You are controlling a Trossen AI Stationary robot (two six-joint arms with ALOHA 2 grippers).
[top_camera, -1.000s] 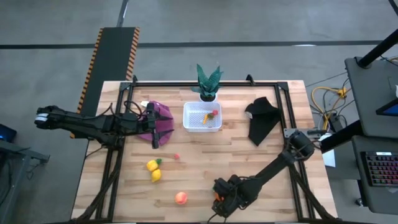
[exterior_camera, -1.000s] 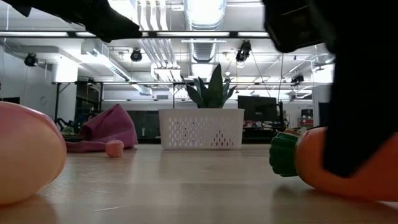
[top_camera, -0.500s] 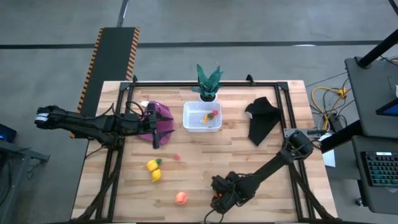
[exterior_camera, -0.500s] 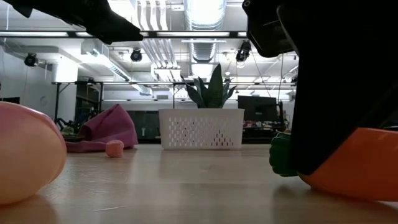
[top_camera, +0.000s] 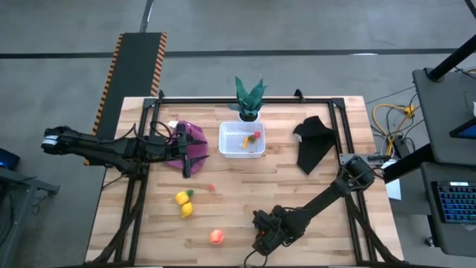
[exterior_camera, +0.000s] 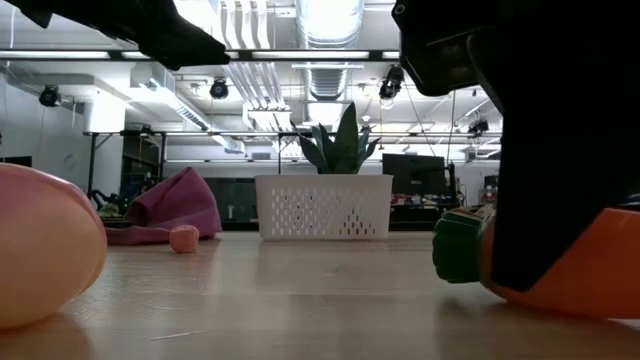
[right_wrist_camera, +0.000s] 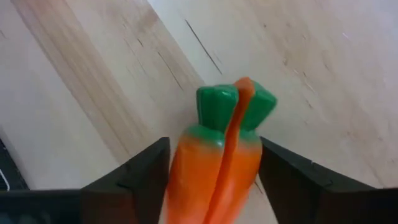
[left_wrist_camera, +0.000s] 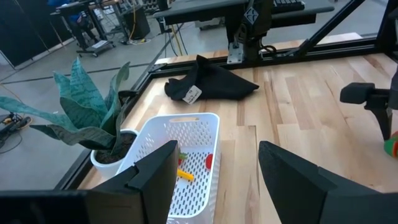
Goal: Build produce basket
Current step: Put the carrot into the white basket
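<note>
The orange carrot with its green top (right_wrist_camera: 233,102) lies near the table's near edge (top_camera: 258,237), and my right gripper (right_wrist_camera: 213,149) is closing on it there (top_camera: 263,234). The white mesh basket (top_camera: 242,149) stands at the far middle with a small orange piece and a red berry inside (left_wrist_camera: 207,160). Two lemons (top_camera: 184,202), a peach-pink fruit (top_camera: 216,237) and a red berry (top_camera: 211,187) rest on the table. My left gripper (top_camera: 186,165) hangs open above the table beside the purple cloth, left of the basket (left_wrist_camera: 186,134). My right gripper is closing around the carrot's orange body (right_wrist_camera: 189,165) just behind the green top, one finger (right_wrist_camera: 140,177) on each side. The fingers lie along the carrot, coming down at it from above. In the low view the carrot (exterior_camera: 565,285) still rests its underside on the table.
A green potted plant (top_camera: 248,98) stands behind the basket. The purple cloth (top_camera: 193,134) is heaped left of the basket and a black cloth (top_camera: 312,141) lies right of it. A black frame rail (top_camera: 245,99) runs around the table's edges.
My right gripper has closed partway over the carrot. The carrot stays at the near edge.
</note>
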